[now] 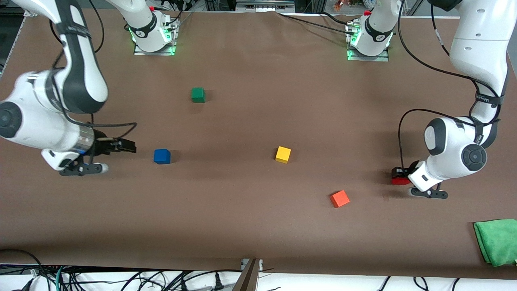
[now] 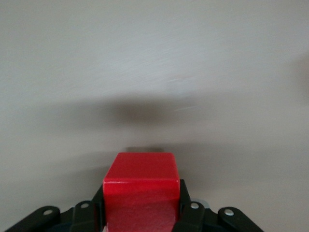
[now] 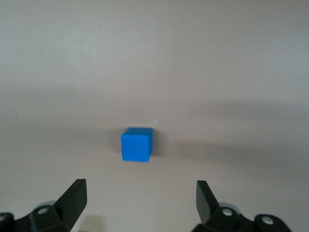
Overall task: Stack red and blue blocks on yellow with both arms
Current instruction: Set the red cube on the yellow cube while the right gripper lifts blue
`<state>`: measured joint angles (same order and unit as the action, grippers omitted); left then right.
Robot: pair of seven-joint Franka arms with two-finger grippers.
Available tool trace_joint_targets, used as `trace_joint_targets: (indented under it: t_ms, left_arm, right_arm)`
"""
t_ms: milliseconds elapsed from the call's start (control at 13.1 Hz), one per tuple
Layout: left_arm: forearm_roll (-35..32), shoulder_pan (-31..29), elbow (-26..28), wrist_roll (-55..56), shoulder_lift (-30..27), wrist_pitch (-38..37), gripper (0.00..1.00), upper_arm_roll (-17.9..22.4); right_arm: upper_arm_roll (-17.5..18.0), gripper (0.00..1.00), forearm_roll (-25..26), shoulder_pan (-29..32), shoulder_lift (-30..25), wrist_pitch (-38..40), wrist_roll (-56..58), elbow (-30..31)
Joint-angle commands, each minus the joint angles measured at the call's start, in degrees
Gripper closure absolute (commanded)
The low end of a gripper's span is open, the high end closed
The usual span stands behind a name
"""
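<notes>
The red block (image 1: pixel 399 178) sits between the fingers of my left gripper (image 1: pixel 398 174), low at the table near the left arm's end. In the left wrist view the gripper (image 2: pixel 141 205) is shut on the red block (image 2: pixel 141 186). The blue block (image 1: pixel 162 156) rests on the table. My right gripper (image 1: pixel 130 146) is open and empty, raised well above it and a little toward the right arm's end. In the right wrist view the blue block (image 3: pixel 136 144) lies ahead of the open gripper (image 3: pixel 141 193). The yellow cube (image 1: pixel 283 154) stands alone mid-table.
An orange cube (image 1: pixel 339 199) lies nearer the front camera than the yellow cube, between it and the red block. A dark green cube (image 1: pixel 198 94) sits nearer the arm bases. A green cloth (image 1: pixel 497 241) lies at the table's front corner at the left arm's end.
</notes>
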<state>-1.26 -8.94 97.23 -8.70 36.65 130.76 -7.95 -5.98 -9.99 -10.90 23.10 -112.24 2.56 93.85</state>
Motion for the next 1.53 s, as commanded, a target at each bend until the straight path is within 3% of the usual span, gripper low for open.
trace_joint_targets:
  t_ms: [0,153,382,765,994,1147,1453]
  left_arm:
    - [-0.58,1.2,0.6,2.96,-4.38,-2.7,1.0,-6.1]
    - [-0.67,4.62,-1.42,9.63,-4.39,-5.32,1.0,-8.74]
    - [-1.46,15.93,-3.27,17.55,-3.95,-6.92,1.0,-8.49]
    - [-7.43,27.9,-7.83,34.25,0.78,-6.84,0.97,-8.4]
    - [-9.81,30.47,-11.61,36.65,4.21,-6.57,0.95,-8.31]
    - [-9.9,31.0,-13.2,36.65,5.62,-6.31,0.95,-8.31]
    - [-11.74,32.58,-13.29,36.91,6.77,-6.13,0.93,-7.96]
  right_arm:
    - [0.09,0.0,-1.0,-2.19,6.32,-5.94,-3.5,-0.95]
    - [0.0,0.0,-0.91,-4.39,11.25,-12.09,-8.6,-0.6]
    - [0.0,0.01,-0.91,-5.18,13.54,-14.75,-9.41,-0.34]
    - [0.09,0.05,-1.0,-6.06,13.38,-16.35,-11.6,5.72]
    - [0.18,0.06,-1.0,-6.06,11.71,-16.16,-12.4,8.27]
    - [0.27,0.21,-1.0,-6.15,11.18,-16.17,-12.49,9.16]
    - [0.27,0.72,-1.0,-6.15,10.04,-13.01,-12.49,8.72]
